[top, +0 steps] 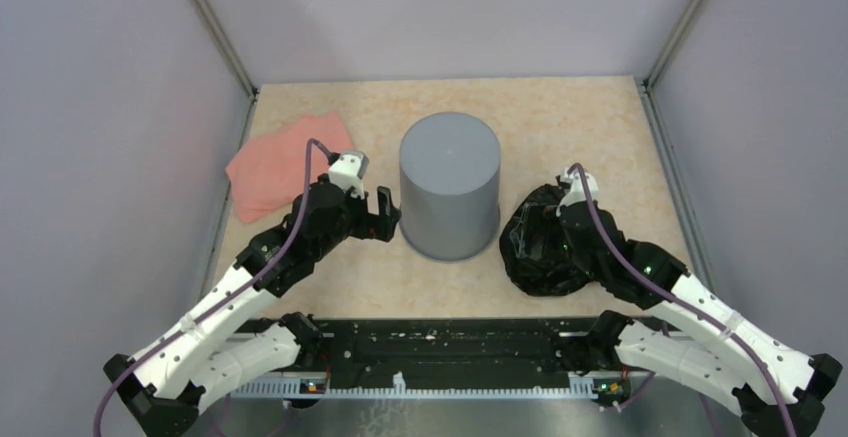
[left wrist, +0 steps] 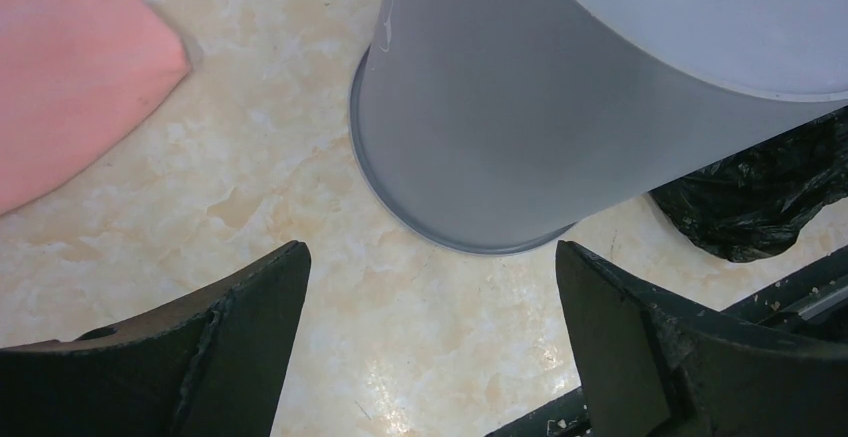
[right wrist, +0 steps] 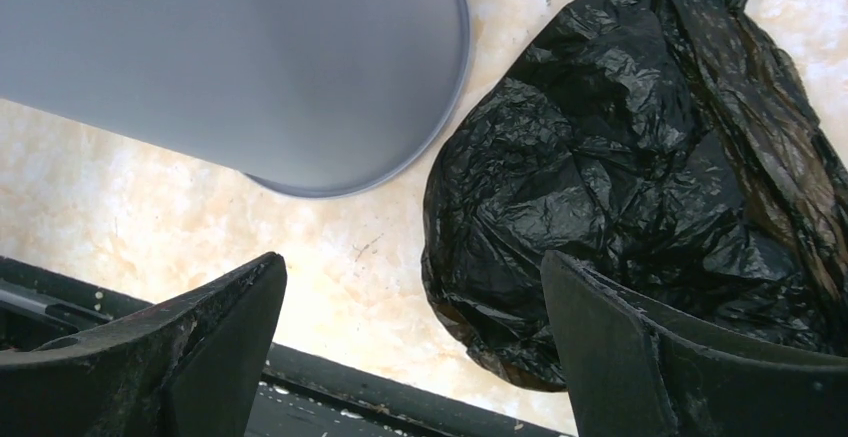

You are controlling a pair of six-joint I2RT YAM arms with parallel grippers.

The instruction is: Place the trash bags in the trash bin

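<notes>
I see a salmon-pink folded cloth [top: 280,167] by the left edge of the beige marbled counter [top: 600,127]. My left hand [left wrist: 430,249] hovers just beside the plain grey round plastic bin [top: 450,187], fingers apart and empty. The bin stands mid-counter, wider rim down. A crinkled glossy black plastic trash bag [top: 535,247] lies just beside it, toward the right edge. My right hand [right wrist: 412,257] hangs over the bag, fingers spread, gripping nothing.

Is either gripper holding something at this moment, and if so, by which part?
Nothing is held. The left gripper is open beside the trash bin; the right gripper is open over the trash bag, not closed on it.
</notes>
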